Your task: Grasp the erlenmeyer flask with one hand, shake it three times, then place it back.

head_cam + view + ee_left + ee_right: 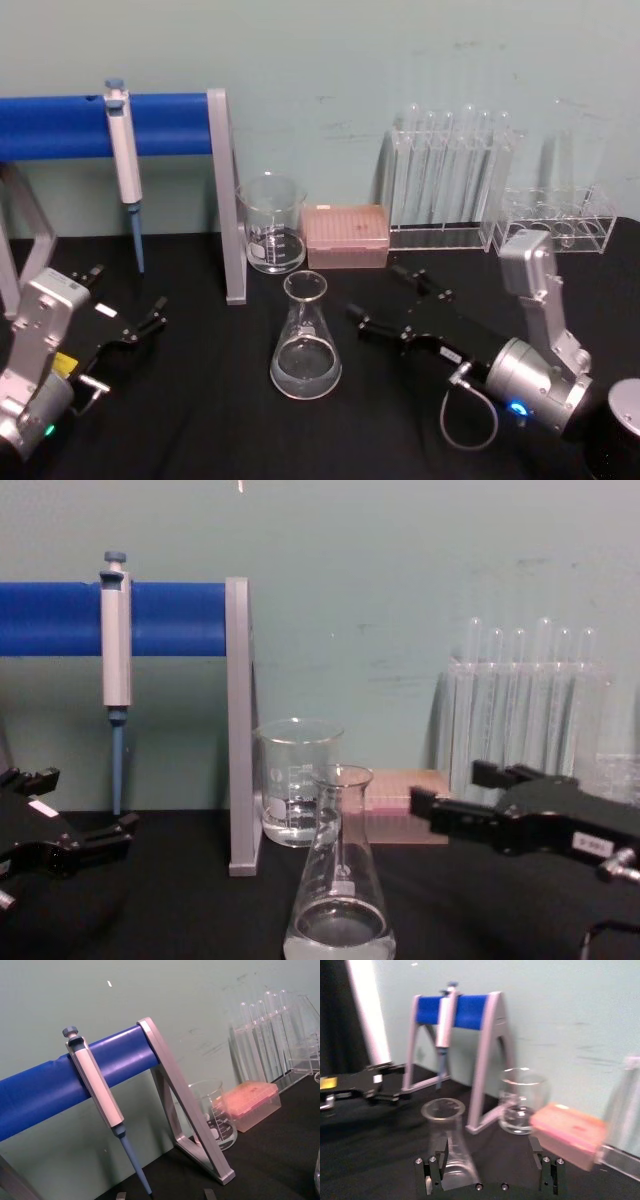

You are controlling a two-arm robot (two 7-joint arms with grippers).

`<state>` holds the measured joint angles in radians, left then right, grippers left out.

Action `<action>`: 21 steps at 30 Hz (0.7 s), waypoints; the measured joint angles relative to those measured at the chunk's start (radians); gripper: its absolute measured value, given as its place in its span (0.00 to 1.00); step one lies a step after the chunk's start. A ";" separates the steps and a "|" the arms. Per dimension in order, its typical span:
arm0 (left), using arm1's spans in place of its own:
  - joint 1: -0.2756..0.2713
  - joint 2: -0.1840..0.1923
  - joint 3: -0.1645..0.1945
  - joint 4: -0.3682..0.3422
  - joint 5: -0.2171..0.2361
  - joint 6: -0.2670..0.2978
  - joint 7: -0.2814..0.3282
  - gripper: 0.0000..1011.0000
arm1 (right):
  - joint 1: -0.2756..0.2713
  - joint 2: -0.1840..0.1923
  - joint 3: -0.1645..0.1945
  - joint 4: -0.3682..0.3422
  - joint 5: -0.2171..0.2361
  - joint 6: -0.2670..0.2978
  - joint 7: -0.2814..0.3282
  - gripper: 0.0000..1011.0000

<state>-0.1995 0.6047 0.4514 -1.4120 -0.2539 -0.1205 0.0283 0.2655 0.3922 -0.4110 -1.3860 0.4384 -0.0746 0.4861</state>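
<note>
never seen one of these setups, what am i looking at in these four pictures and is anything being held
This is a two-armed robot at a lab table covered in black. Each arm ends in a black two-fingered gripper. One picture looks down from the robot's head, one looks across the table from its chest, and the other two come from cameras on the wrists.

In the middle stands the erlenmeyer flask, a clear cone-shaped glass, upright on the table with a little clear liquid in it. The right gripper lies open just beside it, fingers pointing at it but not touching. The left gripper rests open at the left, away from the glass.

Behind are a glass beaker, a pink box, racks of test tubes, and a pipette hanging on a blue-barred stand.

Nothing is held.
</note>
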 joint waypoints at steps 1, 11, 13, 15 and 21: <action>0.000 0.000 0.000 0.000 0.000 0.000 0.000 0.99 | -0.007 -0.001 0.007 -0.004 -0.003 -0.005 -0.016 0.99; 0.000 0.000 0.000 0.000 0.000 0.000 0.000 0.99 | -0.051 -0.046 0.085 -0.014 -0.056 -0.048 -0.164 0.99; 0.000 0.000 0.000 0.000 0.000 0.000 0.000 0.99 | -0.053 -0.054 0.093 -0.010 -0.061 -0.048 -0.178 0.99; 0.000 0.000 0.000 0.000 0.000 0.000 0.000 0.99 | -0.053 -0.065 0.103 -0.003 -0.068 -0.046 -0.193 0.99; 0.000 0.000 0.000 0.000 0.000 0.000 0.000 0.99 | -0.050 -0.087 0.121 0.015 -0.078 -0.030 -0.216 0.99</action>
<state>-0.1995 0.6047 0.4514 -1.4120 -0.2539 -0.1205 0.0283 0.2154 0.3048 -0.2904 -1.3715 0.3599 -0.1047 0.2700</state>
